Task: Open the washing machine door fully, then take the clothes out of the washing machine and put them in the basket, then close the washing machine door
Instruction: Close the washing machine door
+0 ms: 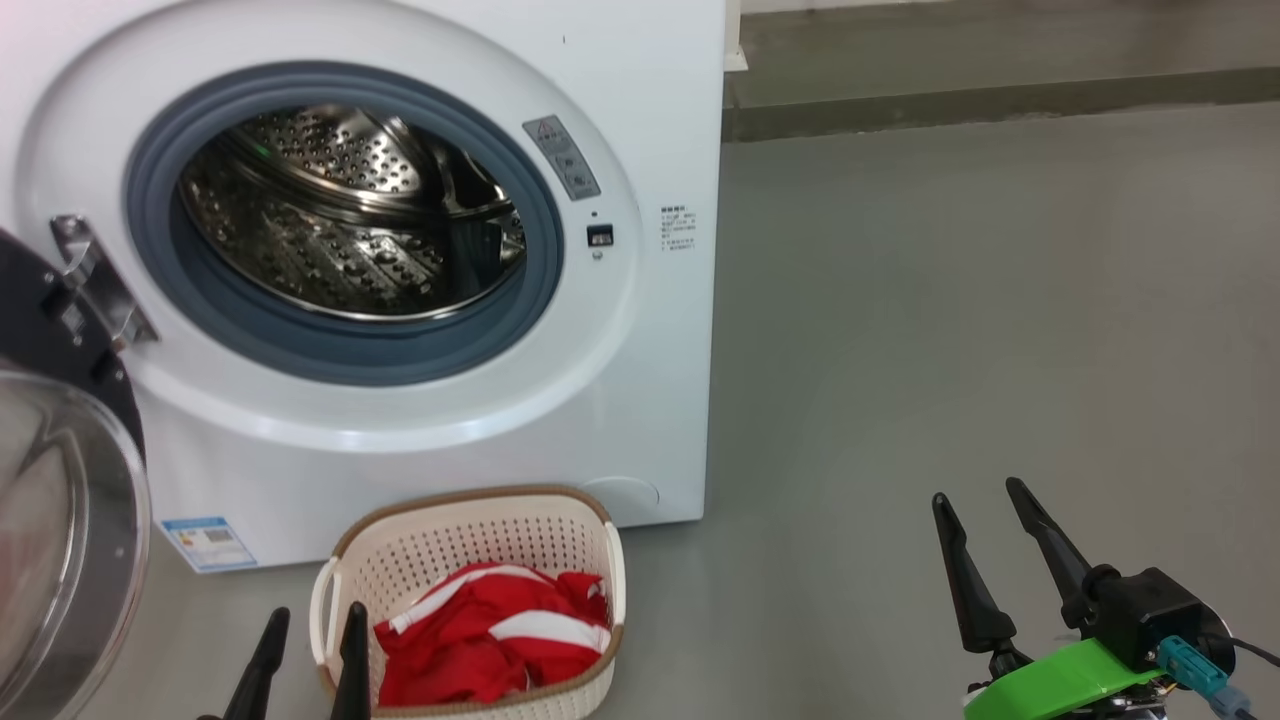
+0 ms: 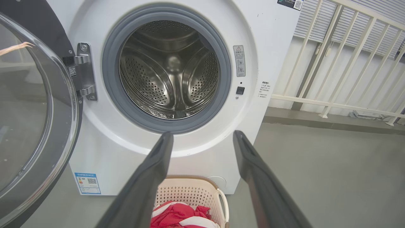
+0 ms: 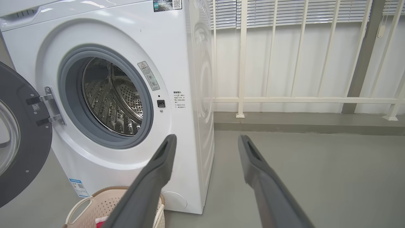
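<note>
round black-rimmed glass washing machine door (image 2: 31,110) stands swung open, left of the big white front-loading washing machine (image 1: 640,120). red white-striped clothes (image 1: 480,640) lie in the cream perforated plastic basket (image 1: 470,545) on the grey floor (image 1: 950,330), just before the machine. left gripper (image 1: 316,612) and right gripper (image 1: 978,492): fingers spread, holding nothing.

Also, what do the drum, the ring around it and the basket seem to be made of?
The drum: looks like polished steel, given its mirror-like shine and rows of punched holes.
The ring: probably rubber, given its matt grey surface and soft-looking folded lip.
The basket: likely moulded plastic. It is cream, slightly glossy, with regular small perforations and smooth rounded corners.
</note>
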Controlling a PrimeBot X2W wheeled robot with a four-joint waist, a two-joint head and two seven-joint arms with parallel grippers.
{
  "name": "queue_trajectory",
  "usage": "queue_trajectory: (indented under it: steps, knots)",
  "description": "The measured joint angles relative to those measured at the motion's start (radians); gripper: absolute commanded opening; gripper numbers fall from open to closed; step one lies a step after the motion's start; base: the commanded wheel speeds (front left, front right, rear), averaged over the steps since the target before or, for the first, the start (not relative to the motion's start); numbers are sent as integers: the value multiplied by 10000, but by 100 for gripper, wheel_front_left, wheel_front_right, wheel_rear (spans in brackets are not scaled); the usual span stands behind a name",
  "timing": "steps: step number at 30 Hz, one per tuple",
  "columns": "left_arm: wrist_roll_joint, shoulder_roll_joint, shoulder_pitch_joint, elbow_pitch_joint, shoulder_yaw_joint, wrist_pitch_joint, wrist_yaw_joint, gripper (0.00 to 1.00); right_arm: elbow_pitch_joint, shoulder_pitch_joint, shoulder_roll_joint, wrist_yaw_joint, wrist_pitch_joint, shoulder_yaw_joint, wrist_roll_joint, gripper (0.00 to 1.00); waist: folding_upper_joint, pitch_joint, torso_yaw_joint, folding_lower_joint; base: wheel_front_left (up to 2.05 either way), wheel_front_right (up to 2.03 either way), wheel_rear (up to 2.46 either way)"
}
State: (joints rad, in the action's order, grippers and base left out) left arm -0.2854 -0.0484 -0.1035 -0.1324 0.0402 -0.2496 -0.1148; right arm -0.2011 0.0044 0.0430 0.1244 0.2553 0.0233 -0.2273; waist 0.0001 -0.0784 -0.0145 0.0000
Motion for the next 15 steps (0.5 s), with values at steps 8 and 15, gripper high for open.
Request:
queue_trajectory:
  steps: [8,15]
  knots:
    - [-109,-4,0,-6,6,0,0,100,-73,1,-2,0,0,6,0,100,0,39,35,0,-147,147,0]
    - [-109,-4,0,-59,4,0,10,100,-105,1,-2,0,0,4,0,100,0,20,55,1,-45,45,0]
